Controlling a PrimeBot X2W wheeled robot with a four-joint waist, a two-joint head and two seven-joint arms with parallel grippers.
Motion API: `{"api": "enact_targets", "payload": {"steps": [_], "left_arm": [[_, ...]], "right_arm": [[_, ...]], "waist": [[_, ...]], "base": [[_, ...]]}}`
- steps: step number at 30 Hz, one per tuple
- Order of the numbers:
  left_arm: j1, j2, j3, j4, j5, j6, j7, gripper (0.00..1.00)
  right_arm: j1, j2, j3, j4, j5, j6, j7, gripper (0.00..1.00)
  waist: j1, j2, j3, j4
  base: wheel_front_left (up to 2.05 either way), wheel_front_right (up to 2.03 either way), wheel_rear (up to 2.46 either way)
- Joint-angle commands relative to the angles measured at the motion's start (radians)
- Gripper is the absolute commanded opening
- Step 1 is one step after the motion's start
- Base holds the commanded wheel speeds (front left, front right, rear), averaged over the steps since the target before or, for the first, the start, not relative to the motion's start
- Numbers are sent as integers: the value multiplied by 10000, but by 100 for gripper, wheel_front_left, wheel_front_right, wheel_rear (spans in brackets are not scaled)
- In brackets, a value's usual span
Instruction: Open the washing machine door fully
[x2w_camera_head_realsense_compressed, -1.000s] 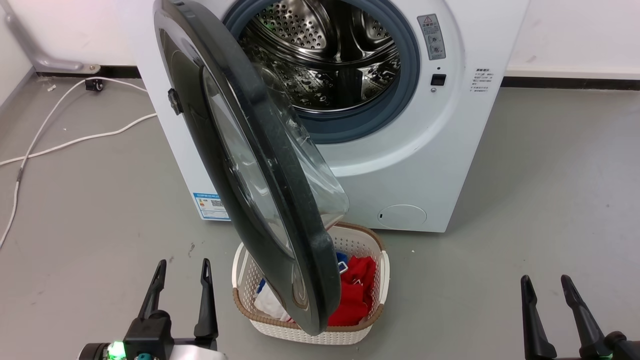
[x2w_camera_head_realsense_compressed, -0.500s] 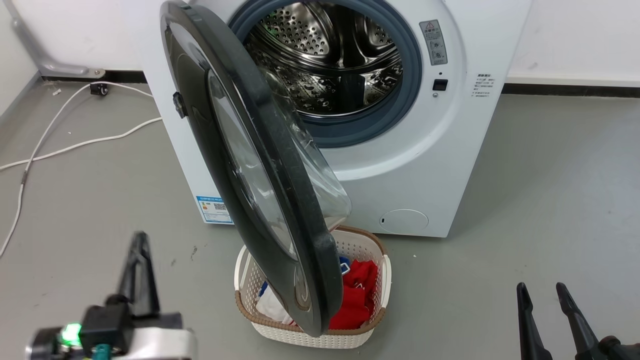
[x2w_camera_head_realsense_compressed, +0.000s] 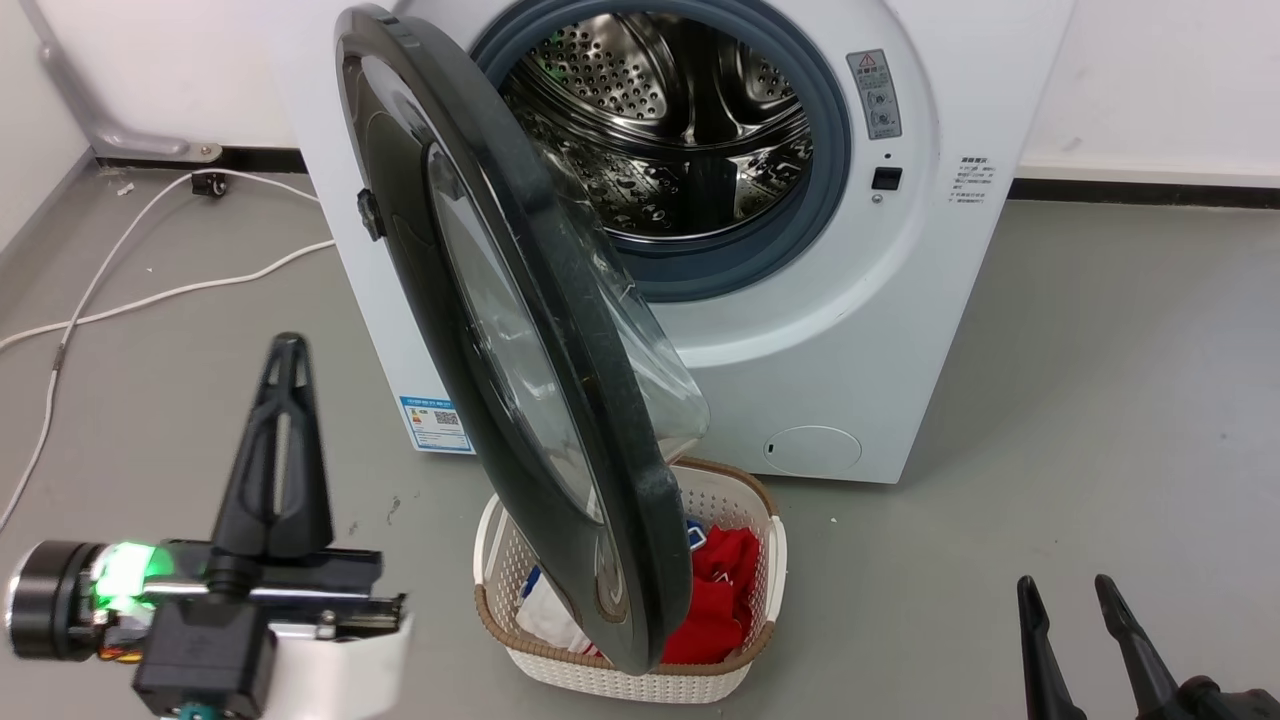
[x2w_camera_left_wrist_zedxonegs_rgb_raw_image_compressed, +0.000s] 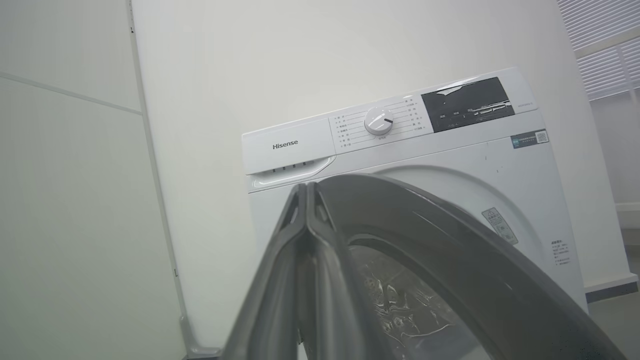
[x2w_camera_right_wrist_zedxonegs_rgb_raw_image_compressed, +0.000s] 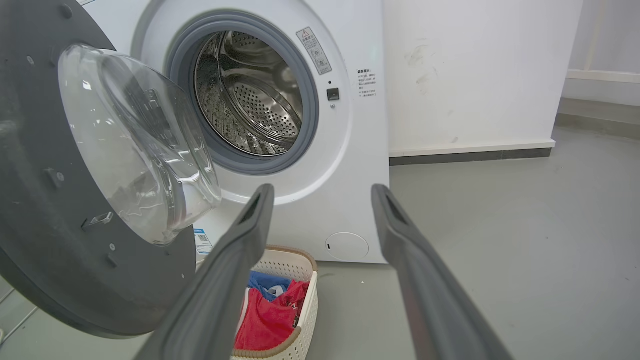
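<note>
The white washing machine stands against the wall, its steel drum exposed. The washing machine door, a black disc with a clear bulging window, hangs partly open, nearly edge-on to the head view, hinged on the left. My left gripper is raised to the left of the door and apart from it, tipped forward and upward and shut on nothing. The left wrist view shows the left gripper before the door's rim. My right gripper is open low at the right. Its fingers frame the machine's front.
A white laundry basket with red and blue clothes sits on the floor under the door's lower edge. A white cable trails across the grey floor left of the machine. Open floor lies to the right.
My left gripper has risen, tipped upward and shut its fingers. The head view has shifted a little, and the right gripper sits lower in it. The door's angle looks the same.
</note>
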Motion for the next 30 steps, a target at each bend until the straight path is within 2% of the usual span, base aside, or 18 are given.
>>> {"api": "enact_targets", "payload": {"steps": [1, 13, 26, 30], "left_arm": [[-121, 48, -48, -49, 33, -29, -24, 0], [-684, 35, -2446, -590, 359, -792, -24, 0], [-1075, -251, -4921, 308, 243, -1429, -24, 0], [-1034, -310, -5647, 566, 164, -1504, -24, 0]], "right_arm": [[38, 30, 3, 15, -34, 19, -18, 100], [102, 29, 93, 229, -75, 19, -19, 100], [2, 29, 198, 400, -44, 19, -18, 100], [-21, 29, 210, 449, -41, 19, -19, 100]], "waist": [[0, 0, 0, -9], [0, 0, -49, -53], [0, 0, 41, -396], [0, 0, 80, -511]], "base": [[0, 0, 0], [0, 0, 0], [0, 0, 0], [0, 0, 0]]}}
